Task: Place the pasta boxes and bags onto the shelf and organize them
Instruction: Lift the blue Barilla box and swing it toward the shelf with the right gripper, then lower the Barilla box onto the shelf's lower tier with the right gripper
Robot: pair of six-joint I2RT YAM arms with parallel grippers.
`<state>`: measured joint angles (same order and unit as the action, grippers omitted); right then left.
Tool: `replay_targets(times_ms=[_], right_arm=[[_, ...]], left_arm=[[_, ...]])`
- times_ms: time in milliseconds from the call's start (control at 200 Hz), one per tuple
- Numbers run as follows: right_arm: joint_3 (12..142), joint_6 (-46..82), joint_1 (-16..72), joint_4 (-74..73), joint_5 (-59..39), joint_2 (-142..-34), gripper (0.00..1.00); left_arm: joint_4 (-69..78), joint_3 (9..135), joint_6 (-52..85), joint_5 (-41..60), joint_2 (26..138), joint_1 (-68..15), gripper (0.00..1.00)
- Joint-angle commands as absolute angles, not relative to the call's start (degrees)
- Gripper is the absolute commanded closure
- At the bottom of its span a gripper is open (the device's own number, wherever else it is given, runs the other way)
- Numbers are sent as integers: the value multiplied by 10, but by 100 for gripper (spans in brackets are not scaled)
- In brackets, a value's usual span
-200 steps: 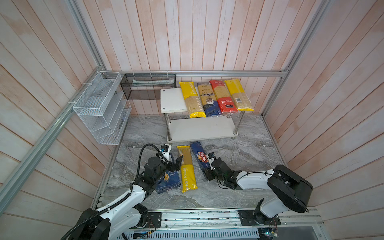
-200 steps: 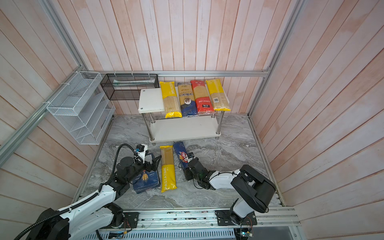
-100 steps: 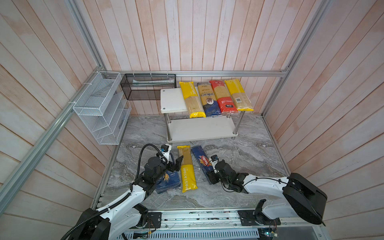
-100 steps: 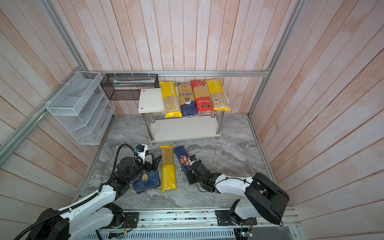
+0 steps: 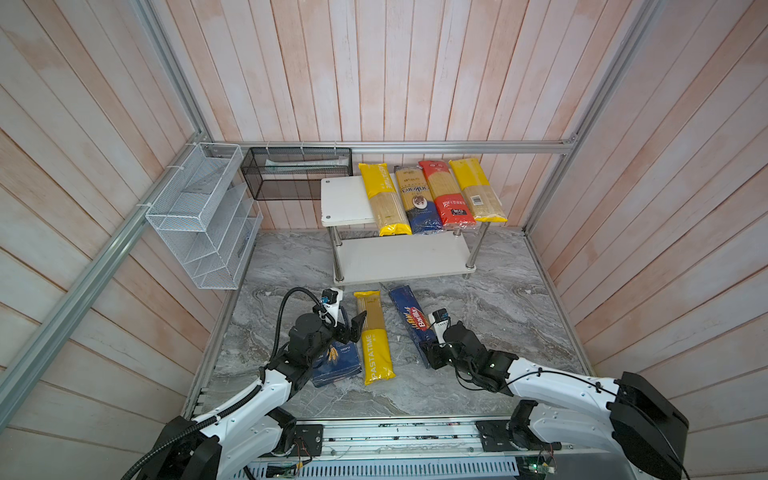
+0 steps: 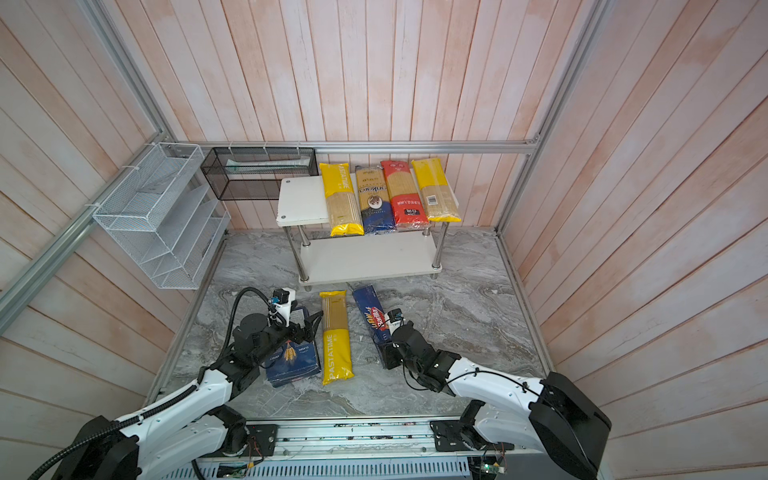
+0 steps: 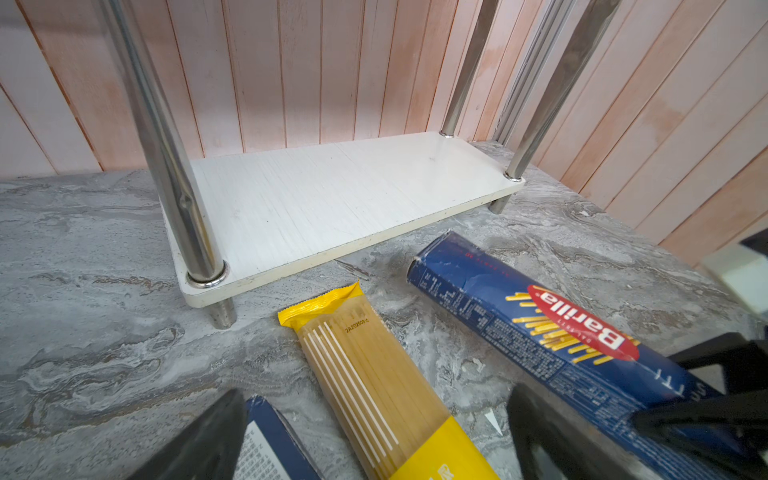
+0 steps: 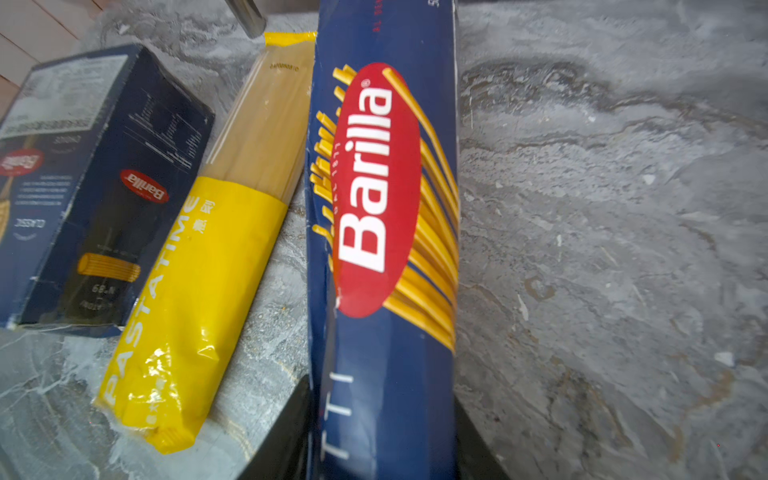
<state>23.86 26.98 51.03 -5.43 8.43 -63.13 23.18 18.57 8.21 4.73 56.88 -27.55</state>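
The long narrow Barilla spaghetti box (image 5: 409, 320) (image 8: 382, 187) is being lifted off the marble floor in front of the shelf (image 5: 399, 259). My right gripper (image 5: 432, 353) (image 8: 380, 440) is shut on its near end. A yellow PASTATIME bag (image 5: 372, 336) (image 7: 374, 386) lies to its left, and the wide Barilla box (image 5: 338, 361) (image 8: 83, 187) lies further left. My left gripper (image 5: 351, 328) (image 7: 374, 436) hovers open above the bag and the wide box. Several bags lie side by side on the top board (image 5: 345, 199): yellow (image 5: 384, 199), gold-and-blue (image 5: 417, 199), red (image 5: 446, 193), yellow (image 5: 478, 191).
The shelf's lower board (image 7: 332, 195) is bare, with chrome posts (image 7: 166, 145) at its corners. A white wire-mesh organizer (image 5: 199, 216) and a black mesh basket (image 5: 297, 172) hang at the back left. Wooden walls enclose the floor (image 5: 498, 316).
The right jaws have narrowed onto the near end of the spaghetti box, and the right arm has swung out to the right, lifting the box slightly. The left arm has stayed put.
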Motion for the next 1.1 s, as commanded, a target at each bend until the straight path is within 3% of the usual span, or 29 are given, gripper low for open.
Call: replay_targets(times_ms=[0,395,1095], right_arm=[[241,264,512,-117,140,-580,85],[320,232,475,-26,170,-559,85],[447,189,280,-31,62,-667,85]], left_arm=[[242,188,86,58,567,-278,0],[241,188,86,60,567,-278,0],[231,189,83,51,557,-278,0]])
